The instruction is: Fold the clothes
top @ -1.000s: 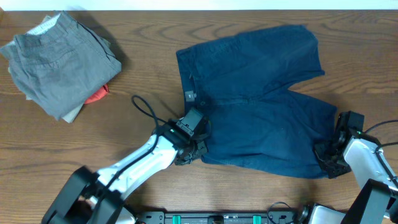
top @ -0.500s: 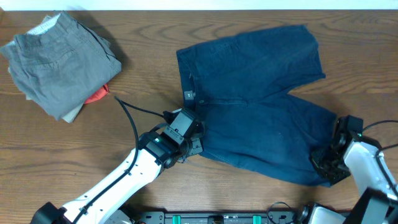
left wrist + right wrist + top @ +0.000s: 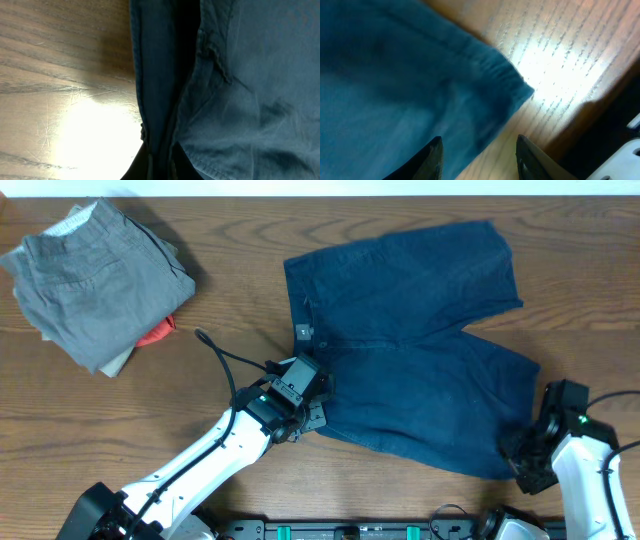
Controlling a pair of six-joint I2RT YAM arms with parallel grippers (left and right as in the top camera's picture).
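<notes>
Looking down on a brown wooden table (image 3: 240, 280), the overhead view shows one pair of navy shorts (image 3: 420, 350) spread flat, right of centre. Its two short legs point right, one toward the far edge and one toward the near edge, and the waistband runs down the left side. One small tag (image 3: 305, 332) shows on the waistband.

Two robot arms reach in from the near edge, one on each side of the garment. The left gripper (image 3: 315, 415) sits at the near corner of the waistband. Its wrist camera shows the dark finger ends close together with the folded waistband edge running down between them, so it is clamped on the cloth. Bare wood lies to the left of that edge.

The right gripper (image 3: 522, 458) is at the hem corner of the nearer leg. In its wrist camera, its two fingers (image 3: 431, 155) stand apart with blue fabric lying between and beyond them. The hem corner rests on the wood just ahead, and nothing is pinched.

In the far left corner, well apart from the navy pair, sits one pile of folded grey shorts (image 3: 95, 280). One small orange-red garment (image 3: 157, 333) pokes out from under the pile's right edge.
</notes>
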